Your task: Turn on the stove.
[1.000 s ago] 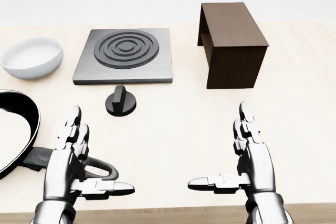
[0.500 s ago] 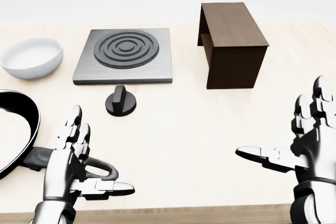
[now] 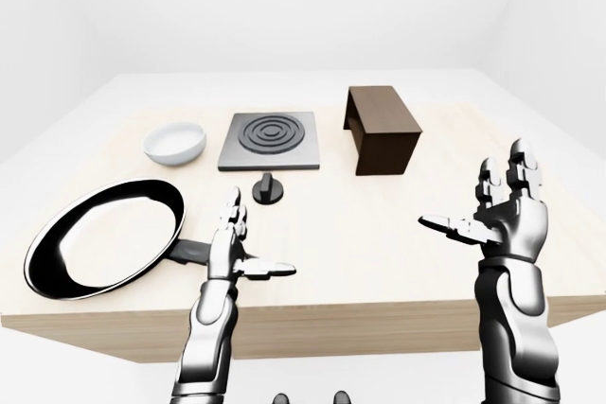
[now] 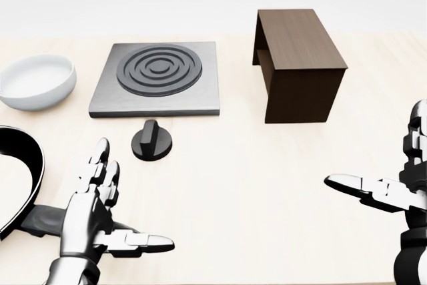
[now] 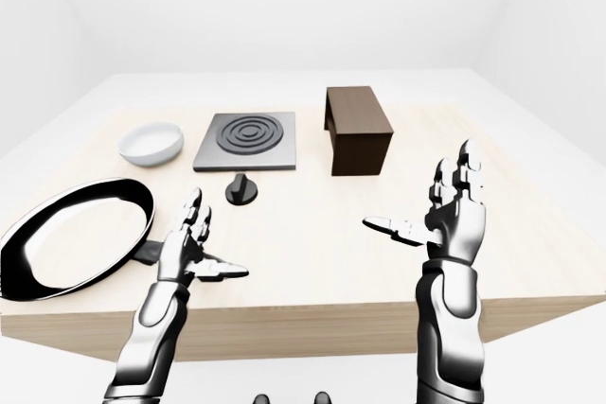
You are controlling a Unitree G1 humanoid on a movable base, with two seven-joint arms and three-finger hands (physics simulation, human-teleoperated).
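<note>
The stove is a flat grey plate (image 4: pixel 155 78) with dark concentric rings, lying on the light wooden table at the upper middle of the head view. Its black round knob (image 4: pixel 151 141) with an upright ridge stands just below the plate. My left hand (image 4: pixel 127 201) is open and empty, fingers spread, hovering below and left of the knob, apart from it. My right hand (image 4: pixel 377 158) is open and empty, raised at the right edge of the view, far from the knob.
A white bowl (image 4: pixel 35 81) sits left of the stove. A black frying pan (image 3: pixel 104 234) lies at the left, its handle under my left hand. A dark brown wooden box (image 4: pixel 298 61) stands right of the stove. The table's near edge (image 3: pixel 379 314) runs below my hands.
My right hand has swung to the right and risen, from the lower middle to the right edge. The head view has shifted slightly. My left hand has hardly moved.
</note>
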